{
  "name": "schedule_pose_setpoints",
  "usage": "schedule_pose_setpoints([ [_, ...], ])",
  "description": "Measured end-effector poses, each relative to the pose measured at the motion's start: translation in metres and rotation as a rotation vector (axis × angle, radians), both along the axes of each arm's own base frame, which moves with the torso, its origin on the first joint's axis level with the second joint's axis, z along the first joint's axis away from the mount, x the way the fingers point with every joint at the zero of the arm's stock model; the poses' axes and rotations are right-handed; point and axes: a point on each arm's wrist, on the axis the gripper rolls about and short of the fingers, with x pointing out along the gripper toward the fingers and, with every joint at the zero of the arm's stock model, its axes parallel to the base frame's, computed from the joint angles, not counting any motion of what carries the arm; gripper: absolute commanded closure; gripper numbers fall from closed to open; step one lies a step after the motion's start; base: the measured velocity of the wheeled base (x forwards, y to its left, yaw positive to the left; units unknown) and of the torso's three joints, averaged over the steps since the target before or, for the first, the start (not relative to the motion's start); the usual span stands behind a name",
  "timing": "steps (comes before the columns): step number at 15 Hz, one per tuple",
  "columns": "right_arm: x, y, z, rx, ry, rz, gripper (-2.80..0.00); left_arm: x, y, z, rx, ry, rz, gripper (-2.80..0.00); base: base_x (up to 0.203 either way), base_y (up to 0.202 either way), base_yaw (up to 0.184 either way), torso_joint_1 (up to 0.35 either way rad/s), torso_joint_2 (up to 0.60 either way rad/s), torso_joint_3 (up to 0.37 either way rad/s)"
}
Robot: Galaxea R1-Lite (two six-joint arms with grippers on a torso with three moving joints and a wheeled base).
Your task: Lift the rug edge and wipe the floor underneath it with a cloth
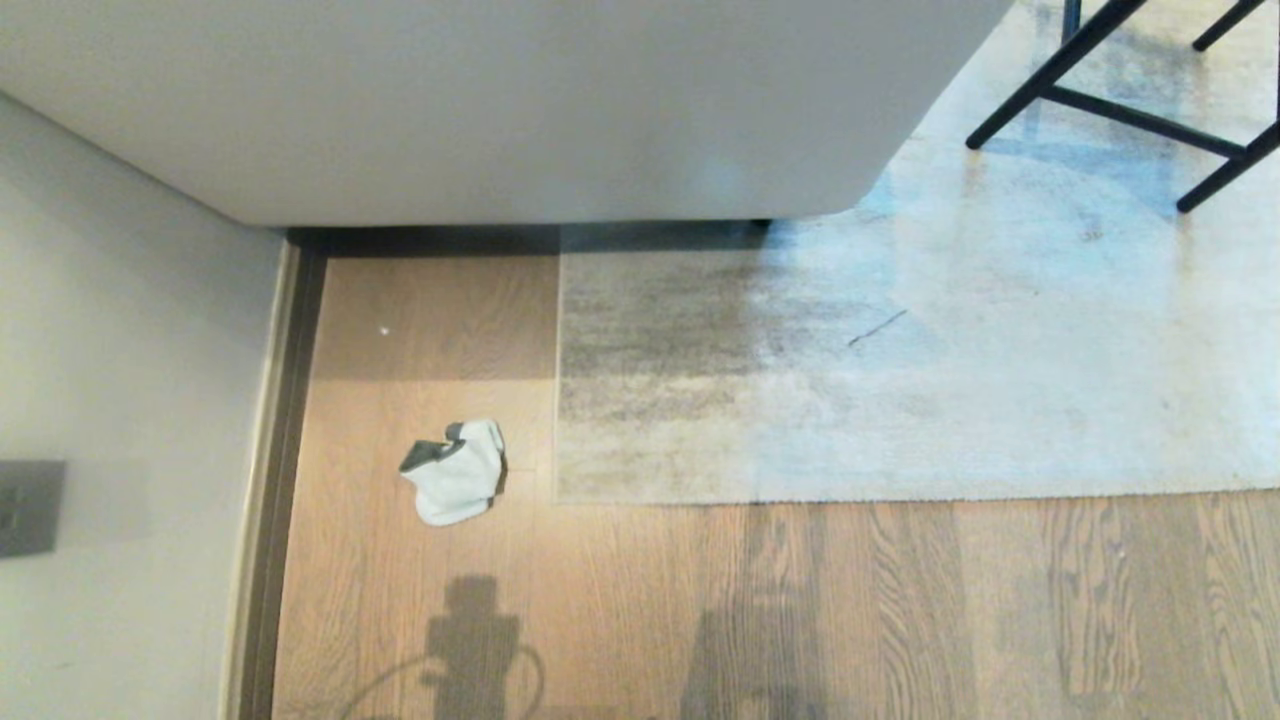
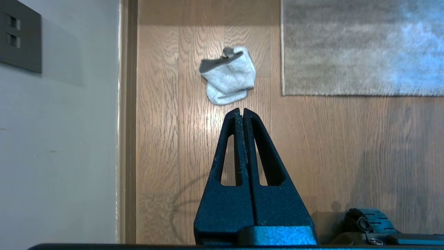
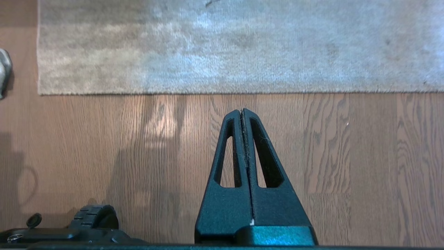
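From the head camera I find the cloth (image 1: 455, 472) lying crumpled on the floor (image 1: 620, 610), off-white face mostly up with a dark grey fold showing at its far end. It sits just beside the rug edge (image 1: 557, 400), apart from it by a narrow strip of bare plank, and near the rug's square corner (image 1: 560, 497). The rug lies flat; its far side runs under a large pale upholstered piece (image 1: 500, 100) (a sofa or the like, I cannot say which). Black metal legs (image 1: 1120, 100) stand on the rug at the far right. A dark baseboard (image 1: 285, 480) and a pale wall (image 1: 120, 400) with a grey outlet plate (image 1: 28, 505) bound the floor on the left.

Neither arm shows in the head view. Through the left wrist camera I see the left gripper (image 2: 241, 110) with its fingers pressed together, holding nothing, poised above bare planks with the cloth ahead of its tips. The right gripper (image 3: 241, 111) is likewise closed and empty, above the floor, short of the rug's near border (image 3: 225, 93).
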Motion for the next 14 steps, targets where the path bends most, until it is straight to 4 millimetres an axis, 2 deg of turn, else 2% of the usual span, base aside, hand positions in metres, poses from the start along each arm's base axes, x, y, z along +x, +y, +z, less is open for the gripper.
schedule_pose_setpoints([
  [14,0.0,0.0,0.0,0.001,0.0,0.0,0.0,0.0,0.0,0.0,-0.001,-0.001,0.0,0.0,0.0,0.0,0.0,0.003,0.0,0.206],
])
